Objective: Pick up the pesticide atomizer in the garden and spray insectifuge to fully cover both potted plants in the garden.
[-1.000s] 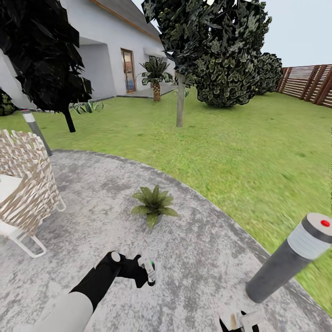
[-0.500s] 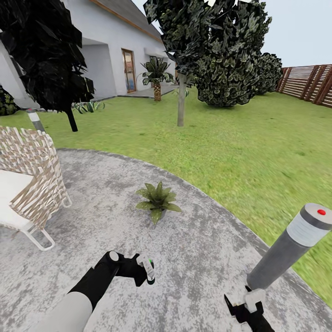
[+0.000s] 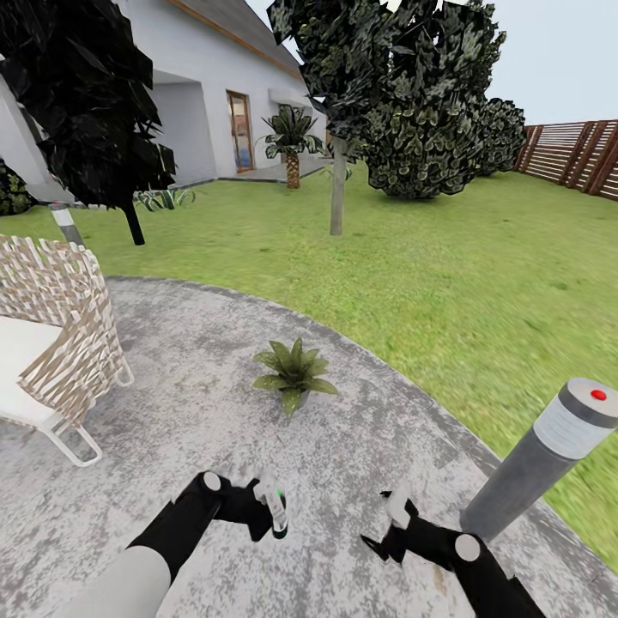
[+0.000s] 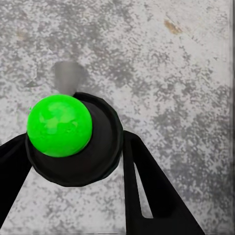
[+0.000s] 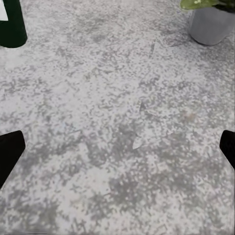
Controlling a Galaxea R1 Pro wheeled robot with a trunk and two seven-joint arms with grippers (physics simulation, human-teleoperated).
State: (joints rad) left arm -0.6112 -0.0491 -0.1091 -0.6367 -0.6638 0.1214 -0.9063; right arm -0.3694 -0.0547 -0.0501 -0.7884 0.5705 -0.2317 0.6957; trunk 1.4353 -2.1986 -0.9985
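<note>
A round patch of grey speckled paving (image 3: 360, 463) lies in a green lawn (image 3: 446, 257), with a white house (image 3: 184, 103), dark trees and a brown slatted wooden fence (image 3: 571, 154) behind. Low in the head view, the left gripper (image 3: 276, 508) is pinched on a small dark green atomizer with a green spot (image 3: 275, 502); in the left wrist view its black fingers (image 4: 147, 191) sit on either side of a black round cap with a bright green ball (image 4: 59, 125) on it, held above the paving. The right gripper (image 3: 390, 528) hangs just over the paving beside it, its fingers spread wide, only their black tips (image 5: 10, 152) at the edges of the right wrist view. Ahead of both grippers, on the paving, stands a low potted plant of pointed green leaves (image 3: 294, 372); its small grey pot (image 5: 209, 24) shows in the right wrist view. To the right a grey post with a pale band and a red dot on top (image 3: 541, 463) leans at the paving's edge. To the left stands a woven wicker chair on a white frame (image 3: 56, 335).
</note>
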